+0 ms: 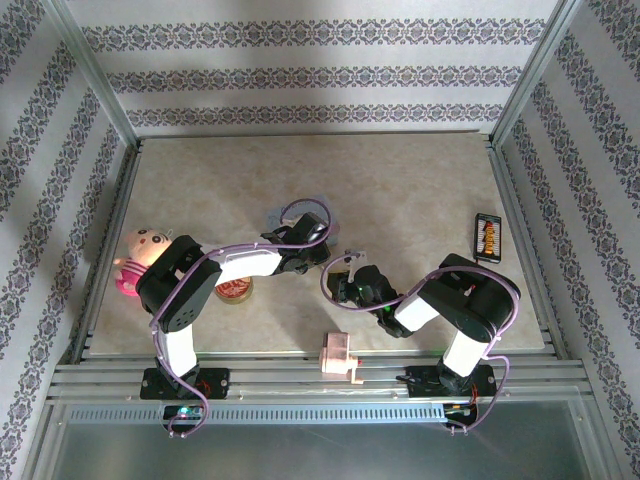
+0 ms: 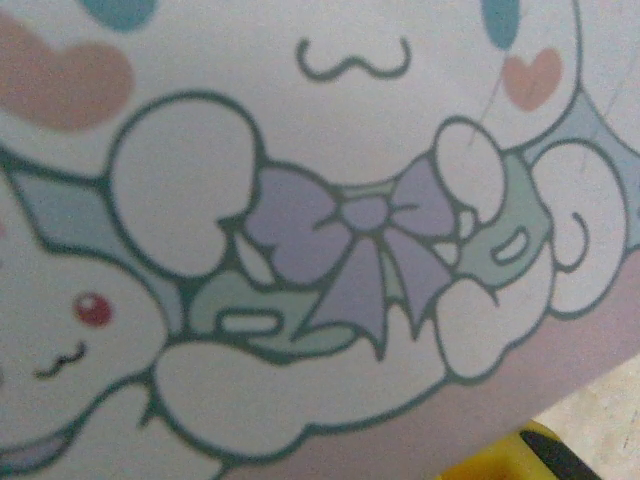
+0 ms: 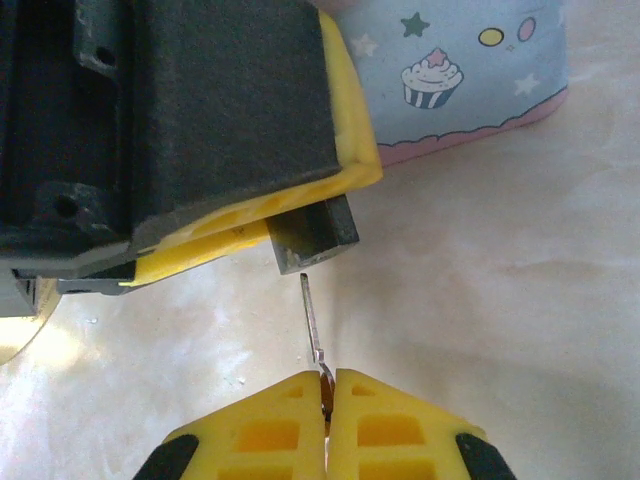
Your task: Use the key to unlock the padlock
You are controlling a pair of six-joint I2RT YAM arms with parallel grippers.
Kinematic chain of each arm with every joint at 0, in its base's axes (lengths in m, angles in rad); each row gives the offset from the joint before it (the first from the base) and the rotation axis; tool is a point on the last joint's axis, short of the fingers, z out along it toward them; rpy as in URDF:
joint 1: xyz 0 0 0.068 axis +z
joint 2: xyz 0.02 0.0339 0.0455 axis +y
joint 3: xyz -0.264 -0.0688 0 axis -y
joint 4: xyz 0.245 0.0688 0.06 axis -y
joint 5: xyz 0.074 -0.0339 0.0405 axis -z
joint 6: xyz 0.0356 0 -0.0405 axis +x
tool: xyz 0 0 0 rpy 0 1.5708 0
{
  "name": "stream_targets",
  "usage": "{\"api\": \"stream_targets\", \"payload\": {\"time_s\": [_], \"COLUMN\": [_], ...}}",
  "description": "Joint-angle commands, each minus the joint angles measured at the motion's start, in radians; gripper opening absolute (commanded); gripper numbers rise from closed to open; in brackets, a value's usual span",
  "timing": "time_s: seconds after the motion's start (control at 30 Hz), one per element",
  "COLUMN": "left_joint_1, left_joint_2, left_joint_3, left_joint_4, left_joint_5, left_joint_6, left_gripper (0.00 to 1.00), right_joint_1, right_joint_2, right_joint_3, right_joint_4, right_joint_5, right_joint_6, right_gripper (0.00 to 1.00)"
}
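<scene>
Left arm stretches right across table centre, left gripper [image 1: 322,250] clamping padlock [image 3: 312,235] between yellow pads, beside pale blue tin [image 3: 470,70]. Right arm folds inward; right gripper [image 3: 326,385] pinches key [image 3: 313,320], blade tip at padlock's base, contact unclear.

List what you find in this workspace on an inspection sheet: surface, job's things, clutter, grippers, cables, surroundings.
Surface: beige marbled table; no spills seen.
Job's things: padlock gripped; key gripped, its tip at the padlock's end face, whether it is in cannot be told.
Clutter: tin beside the padlock; doll; can; pink block; black case.
Grippers: left gripper shut on padlock; right gripper shut on key.
Cables: purple cables loop along both arms.
Surroundings: striped wallpaper; metal frame.
</scene>
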Motion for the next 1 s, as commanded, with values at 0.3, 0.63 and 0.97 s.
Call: {"api": "stream_targets", "payload": {"time_s": [0.3,0.63,0.97], "left_joint_1": [0.012,0.011,0.03], "left_joint_2": [-0.038,-0.06,-0.044], "left_joint_3": [-0.012,-0.032,0.012], "left_joint_4": [0.046,0.045,-0.068], "left_joint_5": [0.026,0.061,0.143], "left_joint_6": [-0.011,-0.047,-0.126], "left_gripper": [0.06,0.05,0.05], "right_joint_1": [0.009,0.003,0.0], "right_joint_2": [0.019,0.003,-0.091], "right_joint_3": [0.048,0.033,-0.11], "right_joint_4": [0.037,0.038,0.042], "right_joint_5": [0.042,0.042,0.034], "right_joint_6": [-0.016,-0.018,-0.037], "right_gripper": [0.0,0.0,0.0]}}
